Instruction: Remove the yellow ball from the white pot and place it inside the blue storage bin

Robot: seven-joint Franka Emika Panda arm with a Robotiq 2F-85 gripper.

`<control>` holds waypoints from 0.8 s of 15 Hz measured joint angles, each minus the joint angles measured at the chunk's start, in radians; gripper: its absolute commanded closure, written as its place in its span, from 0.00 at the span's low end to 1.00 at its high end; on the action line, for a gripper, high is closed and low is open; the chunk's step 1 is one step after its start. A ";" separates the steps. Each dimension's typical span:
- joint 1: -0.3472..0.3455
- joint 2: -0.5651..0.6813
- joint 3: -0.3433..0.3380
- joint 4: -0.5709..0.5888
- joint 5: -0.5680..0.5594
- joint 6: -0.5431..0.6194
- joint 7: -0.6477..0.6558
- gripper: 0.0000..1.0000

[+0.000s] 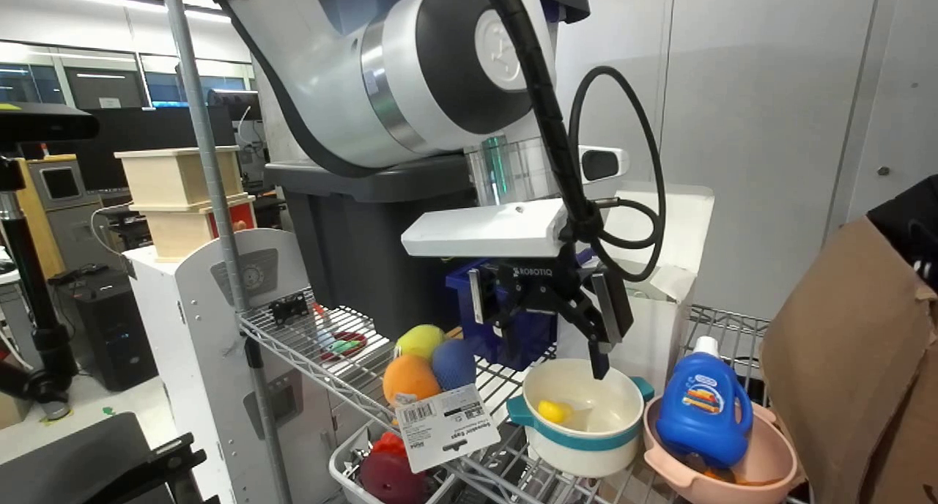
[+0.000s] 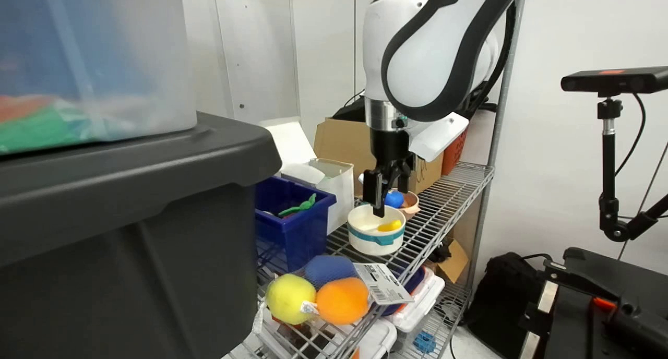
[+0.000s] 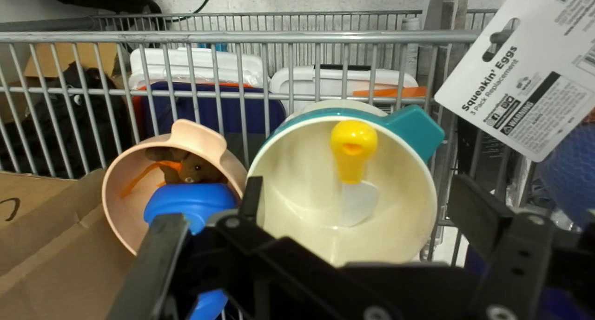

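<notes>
In both exterior views the white pot [image 1: 579, 454], with its teal band and handles, stands on the wire shelf. Inside it lies the yellow ball [image 3: 354, 141], which up close is a bulbous yellow piece with a pale, flat blade at its lower end. My gripper [image 1: 555, 354] hangs open over the back part of the pot, nothing between its fingers. From the wrist, the pot's mouth shows between the spread fingers [image 3: 479, 208], and the yellow piece lies farther out than the fingertips. The blue storage bin [image 2: 308, 239] is beside the pot, with a green item in it.
A pink bowl [image 3: 116, 194] with a blue bottle [image 1: 705, 409] sits close beside the pot. Netted yellow, orange and blue balls [image 2: 342, 300] with a card tag lie on the other side. A dark grey tote [image 2: 130, 275], white box [image 1: 648, 328] and cardboard box [image 1: 843, 357] flank the area.
</notes>
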State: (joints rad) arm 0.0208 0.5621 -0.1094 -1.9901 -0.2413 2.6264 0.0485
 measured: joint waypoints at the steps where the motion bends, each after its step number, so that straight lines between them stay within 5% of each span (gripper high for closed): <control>1: -0.004 0.001 0.000 0.005 0.004 -0.003 0.000 0.00; 12: -0.025 0.034 0.001 0.052 0.032 -0.013 0.000 0.00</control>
State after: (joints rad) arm -0.0045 0.5957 -0.1086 -1.9380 -0.2089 2.6129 0.0481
